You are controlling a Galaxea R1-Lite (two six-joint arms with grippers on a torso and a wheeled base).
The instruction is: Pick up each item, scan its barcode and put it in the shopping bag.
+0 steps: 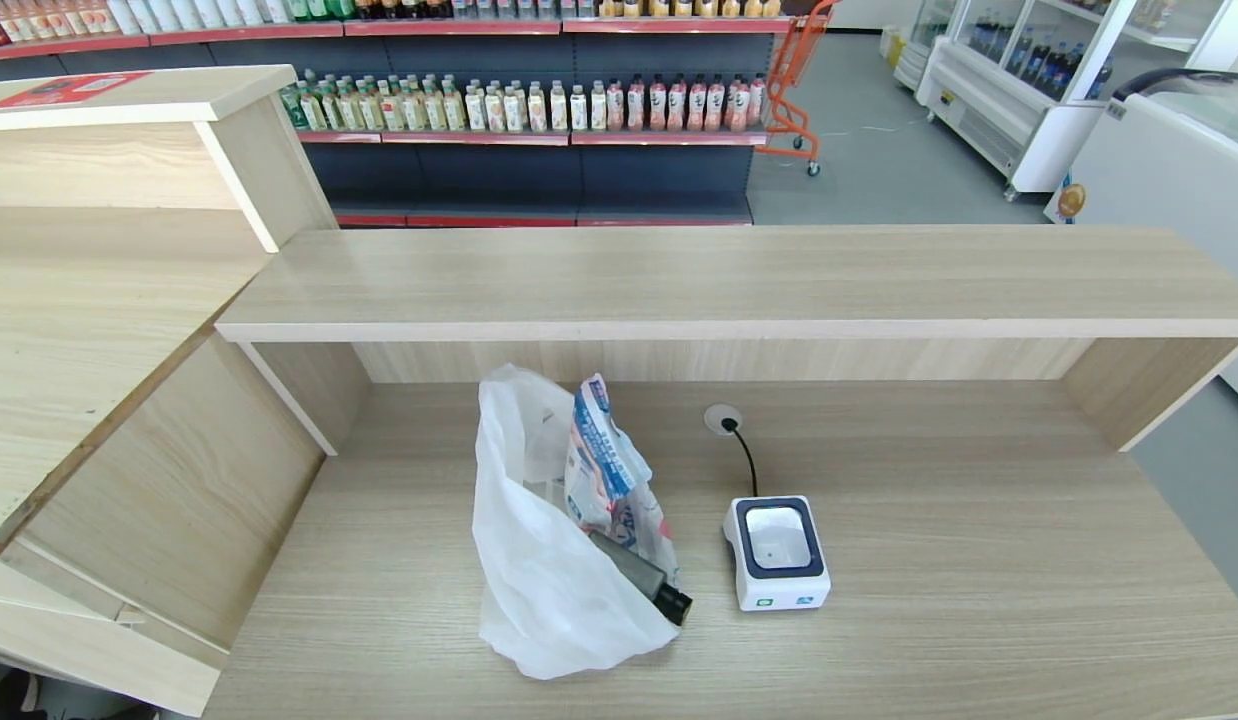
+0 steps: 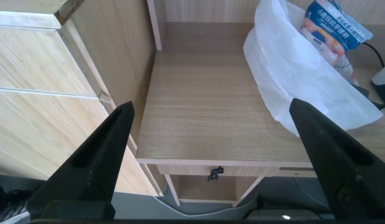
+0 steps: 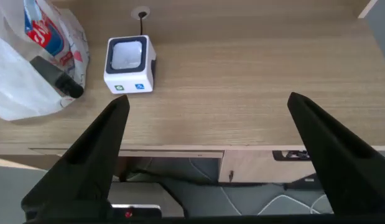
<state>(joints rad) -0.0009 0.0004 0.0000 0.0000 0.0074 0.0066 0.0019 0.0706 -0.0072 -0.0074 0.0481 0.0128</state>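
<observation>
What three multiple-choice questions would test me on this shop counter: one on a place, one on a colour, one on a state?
1. Where does the scanner stand relative to the shopping bag?
A. Inside it
B. On the upper ledge
C. On the robot's right of it

2. What colour is the shopping bag?
A. White
B. Red
C. Black

3. What state are the left end effector and the right end effector in?
A. Each shut on a bottle
B. Both open and empty
C. Both gripping the bag

Answers:
1 C: the head view shows the scanner on the counter, just right of the bag.
2 A: its plastic is white and slightly see-through.
3 B: each wrist view shows its own end effector spread wide with nothing in between.
</observation>
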